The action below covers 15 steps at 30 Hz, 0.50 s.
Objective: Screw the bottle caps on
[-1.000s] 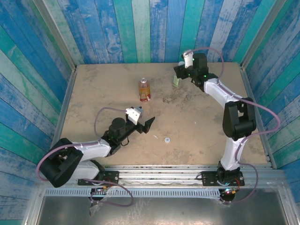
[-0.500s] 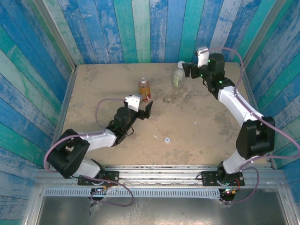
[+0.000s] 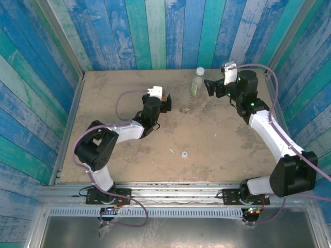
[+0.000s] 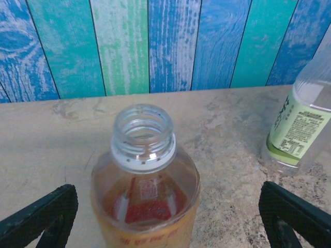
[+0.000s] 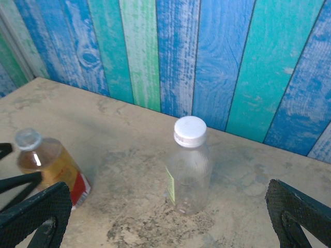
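L gripper (image 3: 164,105): fingers apart, amber bottle (image 4: 145,170) upright betw. them, neck open, not yet clamped. The loose cap (image 3: 183,154) lies flat, well nearer the robot than both grippers. R gripper (image 3: 209,88) is spread too, facing the capped pale bottle (image 5: 189,170); prob. R fetches the cap.

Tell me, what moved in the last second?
The left gripper reached forward to the uncapped amber-orange plastic bottle, open jaws now either side of it. The right gripper backed off rightward from the pale clear green-labelled bottle with its white cap on. Both bottles and the small loose white cap stayed put.
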Tool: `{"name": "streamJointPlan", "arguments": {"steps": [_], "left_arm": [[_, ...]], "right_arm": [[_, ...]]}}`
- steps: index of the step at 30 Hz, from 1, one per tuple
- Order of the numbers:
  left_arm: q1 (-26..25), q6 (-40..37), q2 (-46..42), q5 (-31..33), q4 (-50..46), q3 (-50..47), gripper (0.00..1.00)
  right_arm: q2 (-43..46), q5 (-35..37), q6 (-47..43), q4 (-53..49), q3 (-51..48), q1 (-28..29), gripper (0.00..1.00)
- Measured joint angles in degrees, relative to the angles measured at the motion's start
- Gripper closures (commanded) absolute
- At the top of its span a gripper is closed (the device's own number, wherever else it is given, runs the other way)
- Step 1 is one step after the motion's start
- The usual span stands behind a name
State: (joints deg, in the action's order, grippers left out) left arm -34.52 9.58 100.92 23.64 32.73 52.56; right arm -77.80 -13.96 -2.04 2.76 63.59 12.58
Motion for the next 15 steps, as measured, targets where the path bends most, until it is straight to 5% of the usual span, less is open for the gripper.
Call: {"name": "streamJointPlan", "arguments": {"steps": [8,15], "left_arm": [[1.7,2.8,4.9,0.0,-5.7,5.2,0.0],[1.9,3.0,8.2,-0.8,-7.6,7.7,0.15]], "right_arm": [[4.7,-2.6,-0.8,-0.9,-2.7,0.0,0.0],[5.6,-3.9,-1.4,-2.4,-3.7,0.0,0.0]]}}
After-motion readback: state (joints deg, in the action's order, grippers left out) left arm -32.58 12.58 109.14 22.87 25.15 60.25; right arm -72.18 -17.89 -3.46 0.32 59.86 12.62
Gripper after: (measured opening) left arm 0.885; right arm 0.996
